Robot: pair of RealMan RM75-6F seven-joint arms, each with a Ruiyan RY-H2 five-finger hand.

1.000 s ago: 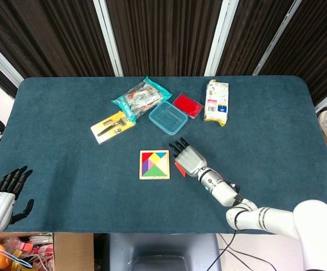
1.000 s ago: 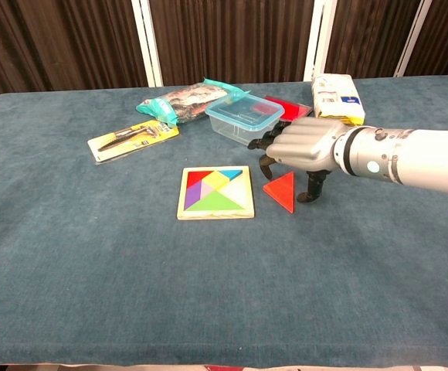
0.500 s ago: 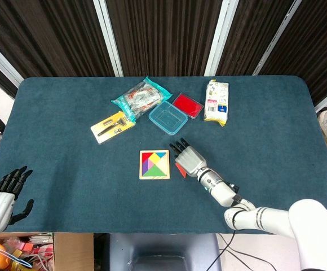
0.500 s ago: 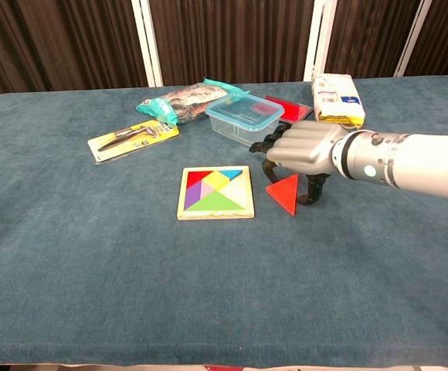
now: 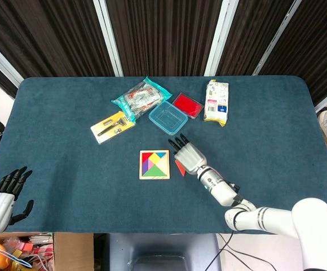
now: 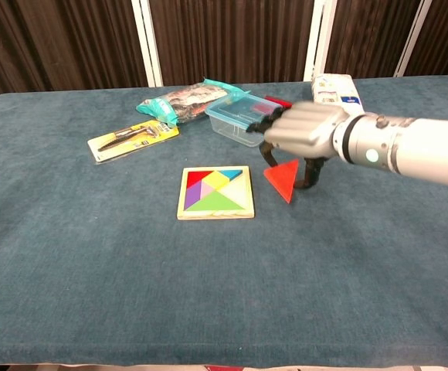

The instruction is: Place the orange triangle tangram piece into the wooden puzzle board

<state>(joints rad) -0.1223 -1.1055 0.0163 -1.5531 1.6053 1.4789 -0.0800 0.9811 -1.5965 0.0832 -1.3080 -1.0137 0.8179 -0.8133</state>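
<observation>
The orange triangle [image 6: 283, 179] hangs tilted just above the table, pinched between the thumb and fingers of my right hand [image 6: 301, 131]. It is right of the wooden puzzle board [image 6: 215, 192], clear of the board's right edge. The board lies flat with several coloured pieces in it. In the head view the right hand [image 5: 189, 157] covers most of the triangle [image 5: 179, 167], and only a corner shows beside the board [image 5: 154, 164]. My left hand [image 5: 3, 195] hangs off the table's near left corner with its fingers apart and nothing in it.
Behind the right hand stands a clear plastic container [image 6: 245, 117] with a red flat item [image 5: 187, 104] beside it. A white bag [image 6: 336, 87] lies at the back right, a snack bag [image 6: 181, 100] and a yellow tool pack [image 6: 134, 137] at the back left.
The triangle lay flat on the table under the right hand; now the hand has risen a little with the triangle pinched and tilted. The left hand has not moved.
</observation>
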